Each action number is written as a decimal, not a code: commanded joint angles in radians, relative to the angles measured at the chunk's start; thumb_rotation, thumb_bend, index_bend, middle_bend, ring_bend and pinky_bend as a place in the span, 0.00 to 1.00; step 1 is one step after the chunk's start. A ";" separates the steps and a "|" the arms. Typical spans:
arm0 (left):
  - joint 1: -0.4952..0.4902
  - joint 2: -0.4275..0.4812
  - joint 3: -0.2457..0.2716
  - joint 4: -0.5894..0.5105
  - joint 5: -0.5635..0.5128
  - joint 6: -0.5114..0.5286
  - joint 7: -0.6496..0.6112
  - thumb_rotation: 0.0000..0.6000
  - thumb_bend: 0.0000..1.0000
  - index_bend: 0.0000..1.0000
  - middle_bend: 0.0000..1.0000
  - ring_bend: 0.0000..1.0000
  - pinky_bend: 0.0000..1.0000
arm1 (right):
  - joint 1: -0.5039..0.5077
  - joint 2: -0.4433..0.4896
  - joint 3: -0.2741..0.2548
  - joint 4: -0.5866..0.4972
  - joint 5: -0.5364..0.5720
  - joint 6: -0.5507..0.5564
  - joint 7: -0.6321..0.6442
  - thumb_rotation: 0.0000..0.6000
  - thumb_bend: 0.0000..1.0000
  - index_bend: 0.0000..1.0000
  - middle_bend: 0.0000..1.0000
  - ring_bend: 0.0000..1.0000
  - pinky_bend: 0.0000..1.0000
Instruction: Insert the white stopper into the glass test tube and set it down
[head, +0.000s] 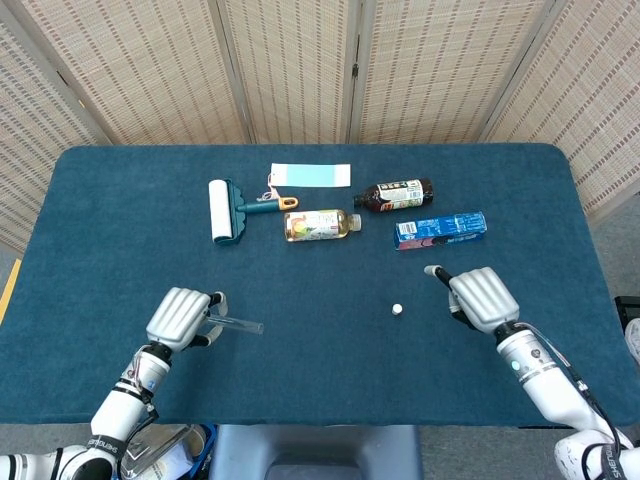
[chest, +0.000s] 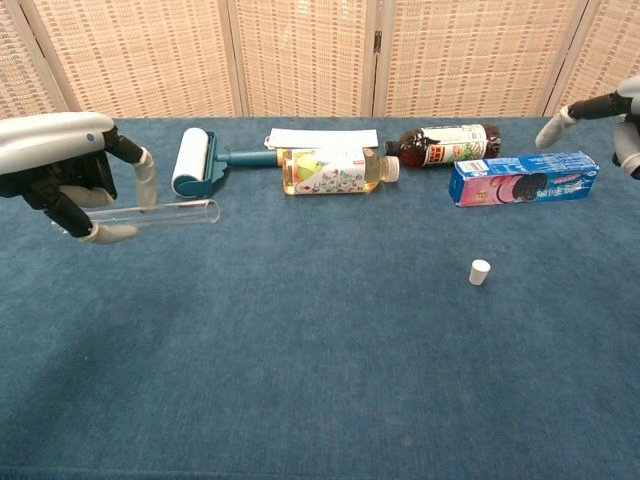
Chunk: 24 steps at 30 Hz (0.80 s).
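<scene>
no legible text on the bottles' labels (chest: 447, 140) or the blue box (chest: 523, 180)

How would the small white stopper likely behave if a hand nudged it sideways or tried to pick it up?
The white stopper stands upright and alone on the blue cloth. Being small, it is probably light, so a sideways nudge might tip it. It looks round, so once tipped it could roll. Its smallness likely demands a fine pinch.
</scene>
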 joint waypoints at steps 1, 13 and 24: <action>0.000 0.002 0.001 -0.004 -0.001 0.000 0.004 1.00 0.35 0.63 1.00 1.00 1.00 | -0.022 -0.013 0.013 0.021 -0.034 0.030 0.052 1.00 0.34 0.19 0.16 0.11 0.17; 0.004 0.003 0.003 -0.017 0.000 0.007 0.014 1.00 0.35 0.63 1.00 1.00 1.00 | -0.024 -0.111 0.022 0.144 -0.126 0.018 0.168 1.00 0.03 0.11 0.00 0.00 0.00; 0.005 0.004 0.007 -0.025 0.000 0.006 0.021 1.00 0.35 0.63 1.00 1.00 1.00 | -0.009 -0.095 0.017 0.134 -0.108 -0.040 0.144 1.00 0.00 0.00 0.00 0.00 0.00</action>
